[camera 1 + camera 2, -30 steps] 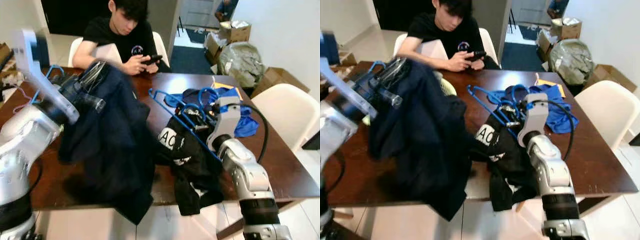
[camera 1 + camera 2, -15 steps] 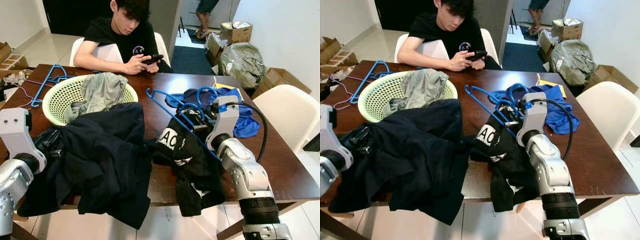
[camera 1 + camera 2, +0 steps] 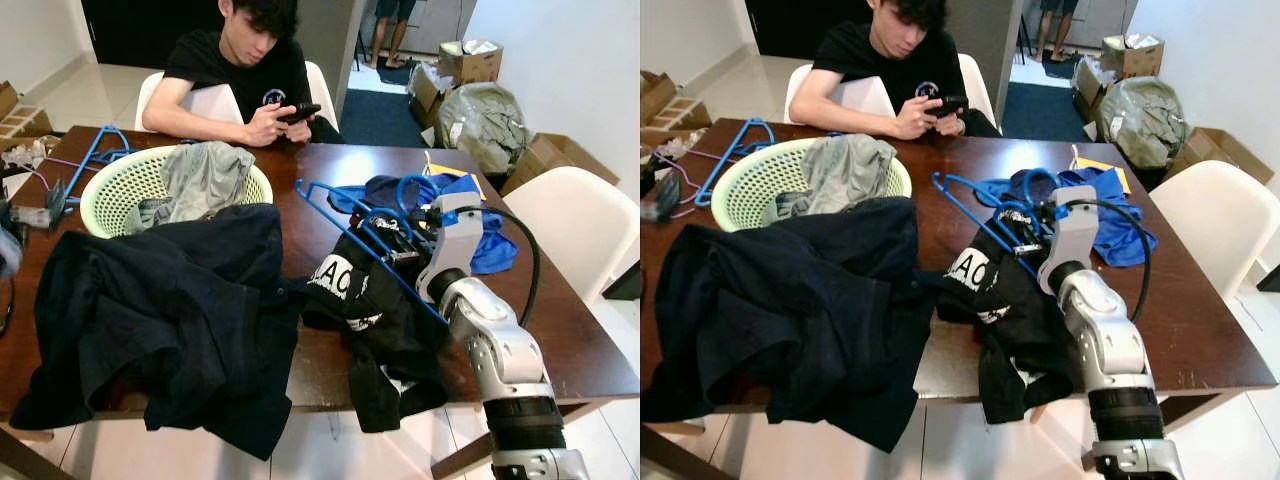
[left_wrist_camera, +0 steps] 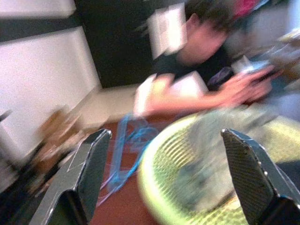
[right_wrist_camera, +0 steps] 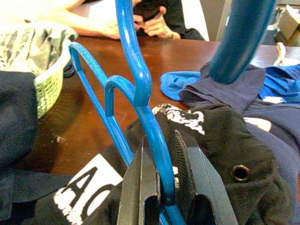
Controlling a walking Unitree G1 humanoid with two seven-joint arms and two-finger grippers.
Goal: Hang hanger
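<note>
Clamping the blue hanger (image 5: 140, 89) by its bar, the right gripper (image 5: 161, 187) sits mid-frame over the black shirt (image 3: 380, 320), probably to pull it free of the cloth. Lower left, a dark jacket (image 3: 170, 320) sprawls off the table (image 3: 560, 340) edge. The left gripper (image 4: 164, 173) is spread wide with nothing in it, aimed at the basket (image 3: 110, 200) at upper left, though that view's really blurry. Top of frame, a person (image 3: 240, 70) sits with a phone. No rail anywhere I can see.
</note>
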